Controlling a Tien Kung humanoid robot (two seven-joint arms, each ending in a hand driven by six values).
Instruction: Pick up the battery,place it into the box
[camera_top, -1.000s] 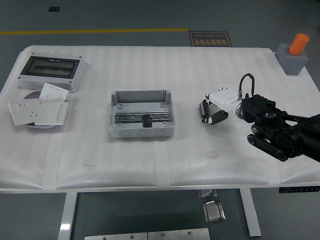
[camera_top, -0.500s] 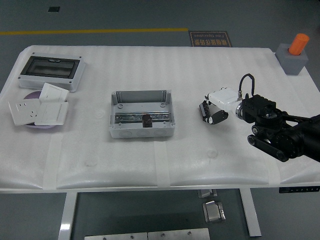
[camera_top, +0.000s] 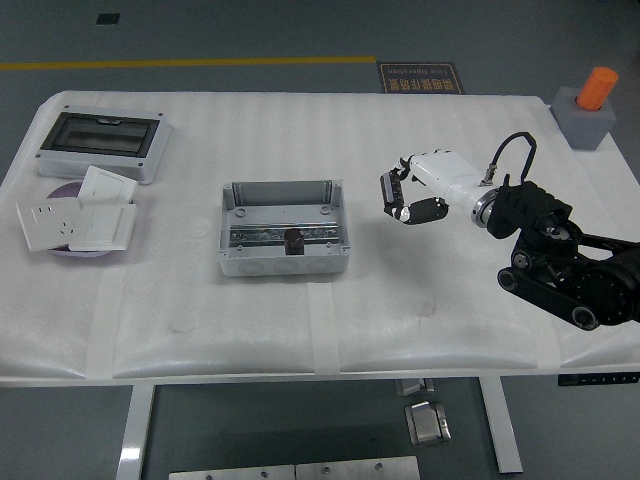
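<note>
My right hand (camera_top: 403, 200) is white with black fingers and hangs above the table, to the right of the grey open box (camera_top: 284, 193). Its fingers are curled around a small dark thing, the battery, which they mostly hide. The box stands at the table's middle with its opening up. A small dark block (camera_top: 294, 241) sits on the metal rail inside it. The hand is about a hand's width from the box's right wall. The left arm is out of view.
A grey lid with a dark window (camera_top: 98, 143) lies at the far left. White switch plates (camera_top: 80, 218) lie on a purple disc in front of it. A grey block with an orange cylinder (camera_top: 589, 108) stands at the far right corner.
My right hand has risen off the table and moved left and away from me, toward the box. Before, it rested low on the table surface.
</note>
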